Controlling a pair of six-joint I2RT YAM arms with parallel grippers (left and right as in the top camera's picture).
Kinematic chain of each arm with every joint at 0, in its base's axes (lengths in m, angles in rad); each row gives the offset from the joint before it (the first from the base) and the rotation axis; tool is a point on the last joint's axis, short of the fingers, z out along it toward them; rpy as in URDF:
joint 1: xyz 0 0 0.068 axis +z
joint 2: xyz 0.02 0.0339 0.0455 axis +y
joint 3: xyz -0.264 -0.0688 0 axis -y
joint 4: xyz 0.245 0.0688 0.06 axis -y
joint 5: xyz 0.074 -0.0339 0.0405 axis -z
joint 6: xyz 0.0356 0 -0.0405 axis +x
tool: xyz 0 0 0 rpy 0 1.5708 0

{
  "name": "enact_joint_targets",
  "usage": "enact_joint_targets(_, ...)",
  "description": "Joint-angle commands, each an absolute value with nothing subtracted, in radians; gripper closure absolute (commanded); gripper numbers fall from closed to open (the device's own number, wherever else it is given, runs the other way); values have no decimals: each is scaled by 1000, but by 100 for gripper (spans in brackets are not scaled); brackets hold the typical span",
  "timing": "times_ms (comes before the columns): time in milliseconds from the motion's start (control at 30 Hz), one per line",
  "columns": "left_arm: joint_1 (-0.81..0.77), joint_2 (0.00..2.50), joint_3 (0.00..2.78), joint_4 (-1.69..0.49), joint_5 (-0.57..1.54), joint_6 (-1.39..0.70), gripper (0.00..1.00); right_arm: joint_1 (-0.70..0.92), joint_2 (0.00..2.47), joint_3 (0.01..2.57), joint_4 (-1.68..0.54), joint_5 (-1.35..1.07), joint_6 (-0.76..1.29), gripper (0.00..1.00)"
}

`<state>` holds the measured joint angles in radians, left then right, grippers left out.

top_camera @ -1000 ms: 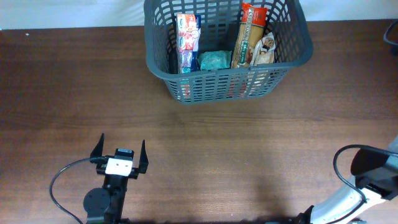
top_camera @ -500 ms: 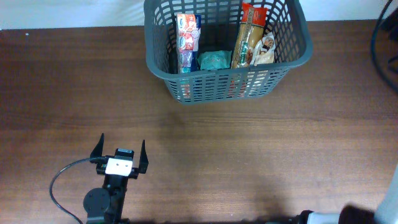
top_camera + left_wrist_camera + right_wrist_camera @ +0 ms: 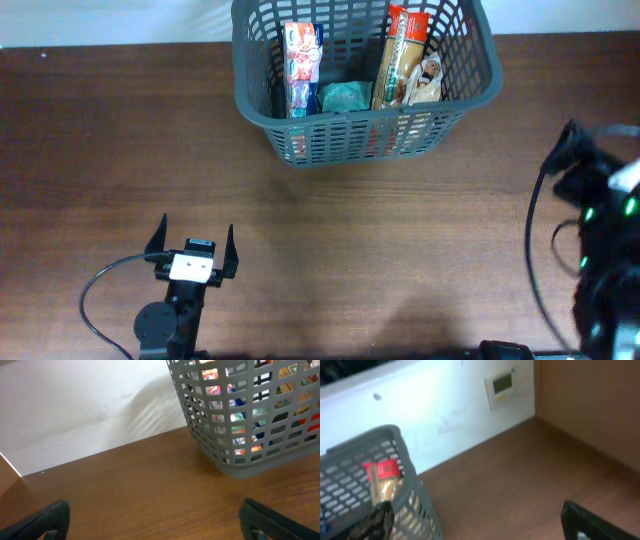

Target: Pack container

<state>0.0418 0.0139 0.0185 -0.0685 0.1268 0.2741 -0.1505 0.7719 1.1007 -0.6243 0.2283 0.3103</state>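
The dark grey lattice basket (image 3: 360, 130) stands at the table's far middle. It holds a red-and-white box (image 3: 301, 70), a teal packet (image 3: 345, 97), a tall pasta pack (image 3: 398, 58) and a small pale bag (image 3: 428, 82). The basket also shows in the left wrist view (image 3: 260, 435) and the right wrist view (image 3: 365, 465). My left gripper (image 3: 192, 245) is open and empty near the front left, far from the basket. My right arm (image 3: 600, 240) is at the right edge, blurred; in the right wrist view its fingers (image 3: 480, 520) are spread wide and empty.
A black cable (image 3: 100, 300) loops beside the left arm's base. A white wall (image 3: 75, 410) runs behind the table's far edge. A wall panel (image 3: 501, 387) hangs on it to the right of the basket.
My right arm has swung in from the far right, toward the front and left. The left arm and the basket's contents have not moved.
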Motion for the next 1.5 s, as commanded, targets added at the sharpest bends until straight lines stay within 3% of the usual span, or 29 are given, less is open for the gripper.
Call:
enact_joint_targets(0, 41, 5, 9, -68, 127, 293, 1, -134, 640, 927, -546, 187, 248, 1)
enact_joint_targets(100, 41, 5, 9, -68, 127, 293, 1, -112, 517, 769, -423, 131, 110, 1)
enact_joint_targets(533, 41, 5, 9, -68, 127, 293, 1, -6, 168, 418, -298, 118, 111, 1)
enact_joint_targets(933, 41, 6, 9, -68, 127, 293, 1, -6, 2, 260, -280, 78, 56, 1)
enact_joint_targets(1467, 41, 6, 9, -68, 127, 293, 1, -6, 3, 151, -184, 22, 56, 1)
